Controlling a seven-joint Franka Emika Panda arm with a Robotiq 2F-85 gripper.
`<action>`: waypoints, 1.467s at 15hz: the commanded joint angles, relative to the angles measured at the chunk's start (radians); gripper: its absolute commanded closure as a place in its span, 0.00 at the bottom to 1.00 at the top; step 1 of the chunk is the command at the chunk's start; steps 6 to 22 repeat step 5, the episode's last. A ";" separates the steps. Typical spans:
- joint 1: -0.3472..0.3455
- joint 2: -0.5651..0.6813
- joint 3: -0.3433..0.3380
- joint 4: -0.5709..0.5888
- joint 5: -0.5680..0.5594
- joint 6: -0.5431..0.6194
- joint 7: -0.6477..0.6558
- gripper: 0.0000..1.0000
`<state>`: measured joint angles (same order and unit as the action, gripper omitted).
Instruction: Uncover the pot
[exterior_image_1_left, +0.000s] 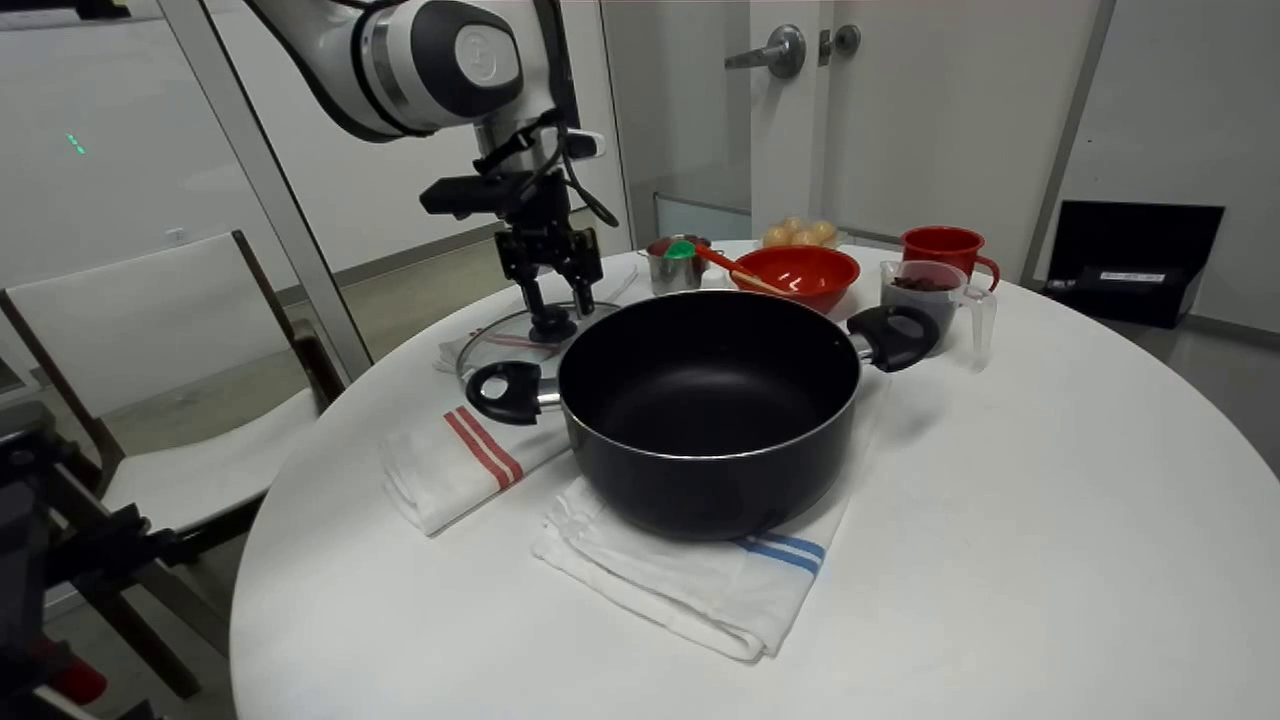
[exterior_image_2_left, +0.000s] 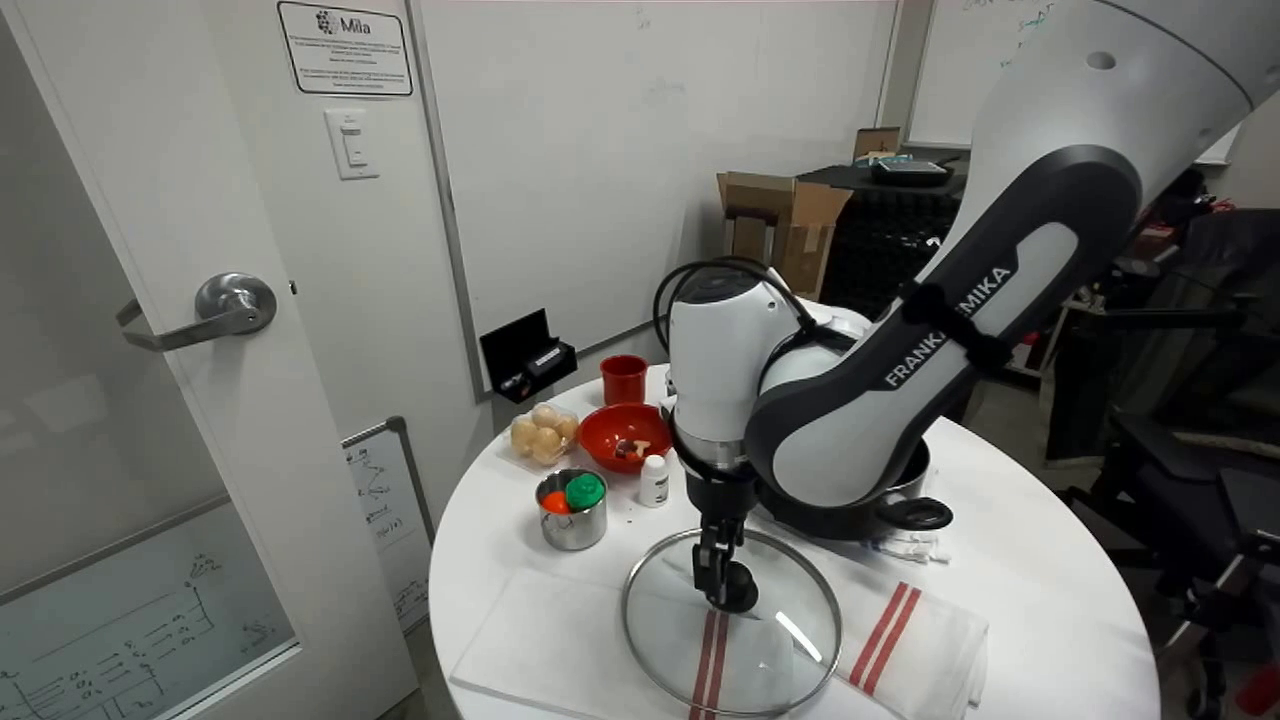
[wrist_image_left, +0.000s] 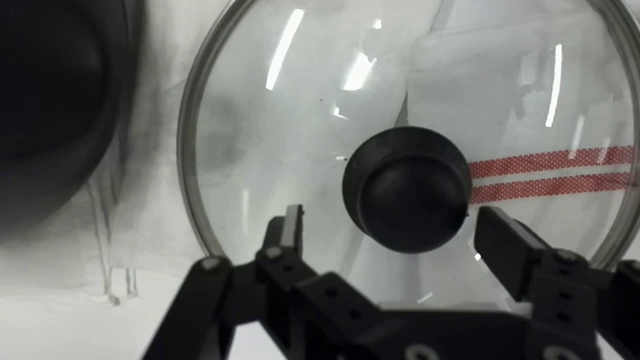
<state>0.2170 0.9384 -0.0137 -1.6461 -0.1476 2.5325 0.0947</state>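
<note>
With fingers apart, the gripper (wrist_image_left: 392, 220) is seen astride the lid knob (wrist_image_left: 412, 200). The uncovered pot (exterior_image_1_left: 710, 420) is shown at four o'clock from it in an exterior view; by the arm (exterior_image_2_left: 920, 365) it is mostly hidden in an exterior view.

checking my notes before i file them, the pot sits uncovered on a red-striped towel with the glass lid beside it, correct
Nearly: the towel under the pot is blue-striped, not red-striped, as an exterior view shows. The pot does sit uncovered, with the glass lid beside it.
</note>
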 joint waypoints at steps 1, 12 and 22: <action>-0.019 -0.062 0.009 -0.067 -0.001 0.031 -0.025 0.00; -0.046 -0.140 0.032 -0.140 0.016 0.033 -0.042 0.00; -0.046 -0.140 0.032 -0.140 0.016 0.033 -0.042 0.00</action>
